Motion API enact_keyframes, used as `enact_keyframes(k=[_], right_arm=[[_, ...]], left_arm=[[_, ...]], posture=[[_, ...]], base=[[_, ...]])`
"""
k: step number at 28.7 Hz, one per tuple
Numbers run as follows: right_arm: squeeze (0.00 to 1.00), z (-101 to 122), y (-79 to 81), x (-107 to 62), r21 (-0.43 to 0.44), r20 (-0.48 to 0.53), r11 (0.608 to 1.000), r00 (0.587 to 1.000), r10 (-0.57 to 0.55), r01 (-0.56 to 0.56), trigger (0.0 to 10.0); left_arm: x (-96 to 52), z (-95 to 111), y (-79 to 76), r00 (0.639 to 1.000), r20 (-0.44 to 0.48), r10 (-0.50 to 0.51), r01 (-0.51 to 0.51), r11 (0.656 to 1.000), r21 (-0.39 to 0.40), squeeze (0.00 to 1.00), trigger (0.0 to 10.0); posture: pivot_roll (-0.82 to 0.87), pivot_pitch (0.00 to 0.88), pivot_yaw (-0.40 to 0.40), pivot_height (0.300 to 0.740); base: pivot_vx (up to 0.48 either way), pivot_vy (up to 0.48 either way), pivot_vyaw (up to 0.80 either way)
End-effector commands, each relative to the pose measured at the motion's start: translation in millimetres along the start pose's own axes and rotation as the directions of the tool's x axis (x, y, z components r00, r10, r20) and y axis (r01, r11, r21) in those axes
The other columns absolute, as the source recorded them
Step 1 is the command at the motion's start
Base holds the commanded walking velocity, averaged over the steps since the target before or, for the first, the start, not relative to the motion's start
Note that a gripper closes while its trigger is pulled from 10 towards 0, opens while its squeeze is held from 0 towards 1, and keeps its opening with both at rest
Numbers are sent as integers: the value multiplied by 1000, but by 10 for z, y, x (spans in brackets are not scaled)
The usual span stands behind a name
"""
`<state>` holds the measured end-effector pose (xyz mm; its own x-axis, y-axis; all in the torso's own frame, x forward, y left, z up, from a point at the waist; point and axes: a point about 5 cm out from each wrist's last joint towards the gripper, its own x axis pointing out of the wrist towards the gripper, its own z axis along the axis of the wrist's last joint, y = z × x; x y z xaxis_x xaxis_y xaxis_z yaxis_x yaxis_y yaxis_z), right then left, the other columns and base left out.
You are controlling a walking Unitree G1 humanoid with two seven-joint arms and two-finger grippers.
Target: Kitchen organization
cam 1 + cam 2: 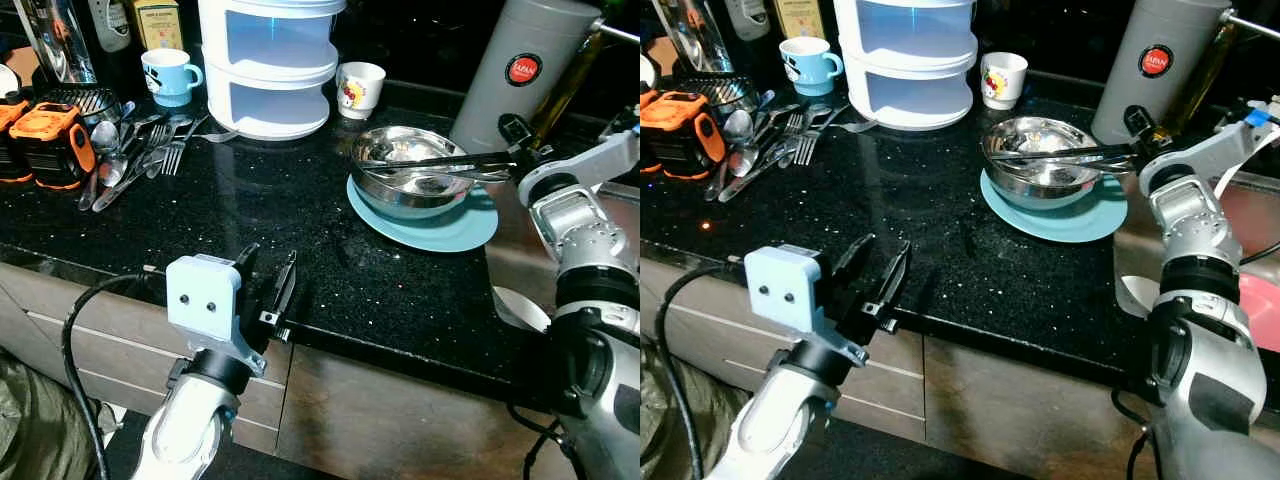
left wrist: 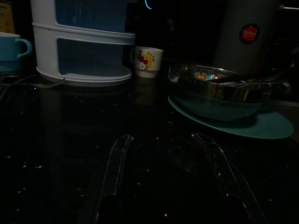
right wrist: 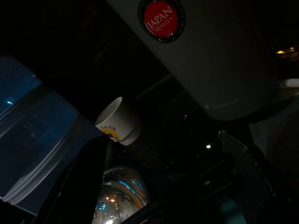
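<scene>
A steel bowl (image 1: 410, 198) sits on a teal plate (image 1: 445, 232) on the black speckled counter (image 1: 250, 210). My right gripper (image 1: 392, 168) reaches in from the right, and its long fingers lie open to the right of the bowl. In the right wrist view the fingers (image 3: 79, 186) stand wide apart with the bowl (image 3: 119, 200) visible between them. My left gripper (image 1: 272, 283) hovers open at the counter's front edge and holds nothing. It points toward the cartoon cup.
At the back stand a white stacked container (image 1: 268, 65), a cartoon cup (image 1: 359, 88), a blue mug (image 1: 168, 75) and a tall grey flask (image 1: 520, 70). Several forks and spoons (image 1: 140, 150) lie at the back left beside an orange-black tool (image 1: 50, 135).
</scene>
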<state>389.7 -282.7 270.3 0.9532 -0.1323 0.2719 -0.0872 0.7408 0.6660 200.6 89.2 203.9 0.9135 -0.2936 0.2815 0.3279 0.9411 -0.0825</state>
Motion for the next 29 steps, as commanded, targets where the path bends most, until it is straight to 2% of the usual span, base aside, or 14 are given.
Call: enact_keyframes(k=[1,7,8,10,11,12,14,29], right_arm=[[0,19,25,23,-3,-19,1000,1000,11,-11,10000],[0,30,41,29,5,-30,1000,999,30,-29,10000],[0,50,45,33,13,-27,999,999,39,-39,9294],[0,57,46,33,13,-26,999,999,42,-42,9294],[0,61,47,34,11,-25,999,999,44,-44,5294],[0,84,49,35,10,-15,999,999,49,-49,0],[0,161,45,35,12,10,998,998,55,-55,0],[0,272,47,35,9,37,998,997,63,-63,0]], left_arm=[[-12,23,-25,1000,4,-3,3,1000,-21,0,10000],[-1,3,-20,1000,1,-5,5,1000,-19,0,10000],[4,-4,-14,1000,0,-5,5,1000,-18,0,10000],[5,-5,-12,1000,0,-6,6,1000,-17,0,10000],[8,-8,-10,1000,0,-6,6,1000,-17,0,10000],[11,-9,-7,1000,0,-6,6,1000,-16,0,10000],[15,-11,0,1000,0,-6,6,1000,-13,0,10000],[34,-19,30,1000,0,-7,7,1000,-6,0,10000]], posture=[[167,74,-71,740],[165,51,-70,740],[165,47,-70,740],[165,47,-70,740],[164,44,-68,740],[164,43,-68,740],[163,40,-65,740],[161,36,-56,740]], base=[[0,0,0],[0,0,0],[0,0,0],[0,0,0],[0,0,0],[0,0,0],[0,0,0],[0,0,0]])
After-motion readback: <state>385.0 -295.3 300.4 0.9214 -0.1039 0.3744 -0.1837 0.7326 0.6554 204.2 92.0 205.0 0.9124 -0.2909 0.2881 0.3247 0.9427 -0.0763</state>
